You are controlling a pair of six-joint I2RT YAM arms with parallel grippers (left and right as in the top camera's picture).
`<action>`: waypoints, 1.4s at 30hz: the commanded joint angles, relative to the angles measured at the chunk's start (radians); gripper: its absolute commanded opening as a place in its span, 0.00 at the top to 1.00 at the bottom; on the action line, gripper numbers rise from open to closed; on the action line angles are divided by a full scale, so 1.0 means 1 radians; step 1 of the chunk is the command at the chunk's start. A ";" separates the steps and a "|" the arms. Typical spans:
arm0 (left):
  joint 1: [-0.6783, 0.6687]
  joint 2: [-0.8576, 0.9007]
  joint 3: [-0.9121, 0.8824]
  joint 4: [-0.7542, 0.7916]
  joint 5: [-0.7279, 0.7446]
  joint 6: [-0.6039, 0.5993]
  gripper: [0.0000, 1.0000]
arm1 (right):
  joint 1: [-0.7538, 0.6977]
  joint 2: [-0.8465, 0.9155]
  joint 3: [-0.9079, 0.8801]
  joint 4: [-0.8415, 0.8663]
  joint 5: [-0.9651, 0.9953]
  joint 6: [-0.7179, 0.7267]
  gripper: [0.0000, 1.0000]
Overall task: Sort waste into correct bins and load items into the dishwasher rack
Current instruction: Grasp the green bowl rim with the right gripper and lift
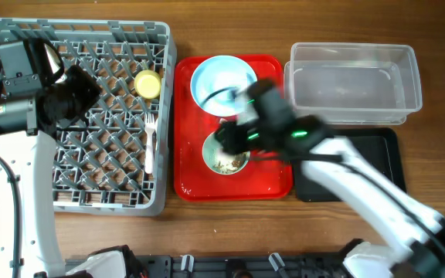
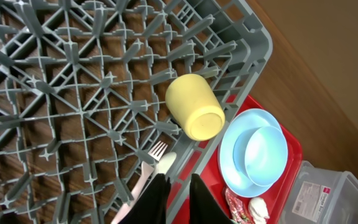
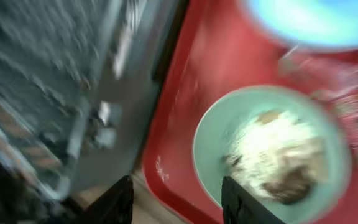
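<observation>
The grey dishwasher rack [image 1: 22, 193] holds the yellow cup [image 1: 147, 84] and the white fork [image 1: 151, 143]. My left gripper [image 2: 178, 202] hovers over the rack's middle, slightly open and empty, just behind the fork [image 2: 151, 158] and spoon [image 2: 165, 163]. The light blue bowl [image 2: 266, 155] sits on the light blue plate [image 2: 235, 168]. The red wrapper [image 2: 238, 205] and the white tissue [image 2: 258, 208] lie beside them. My right gripper [image 3: 176, 199] is open and empty above the pale green bowl [image 3: 216, 137], which holds beige scraps [image 3: 278, 155]. That view is blurred.
The flat red serving tray [image 1: 188, 181] lies between the rack and the bins. The clear tub [image 1: 354, 77] stands at the back right. The black tray [image 1: 385, 166] lies in front of it, partly under my right arm.
</observation>
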 commanded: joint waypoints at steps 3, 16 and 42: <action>0.003 0.005 0.000 0.000 0.023 -0.002 0.81 | 0.106 0.195 0.012 0.069 0.180 -0.020 0.53; 0.003 0.005 0.000 0.000 0.023 -0.002 0.81 | 0.170 0.285 0.012 0.117 0.203 -0.001 0.62; 0.003 0.005 0.000 -0.004 0.024 0.005 0.81 | 0.125 0.077 0.128 -0.176 0.361 0.084 0.96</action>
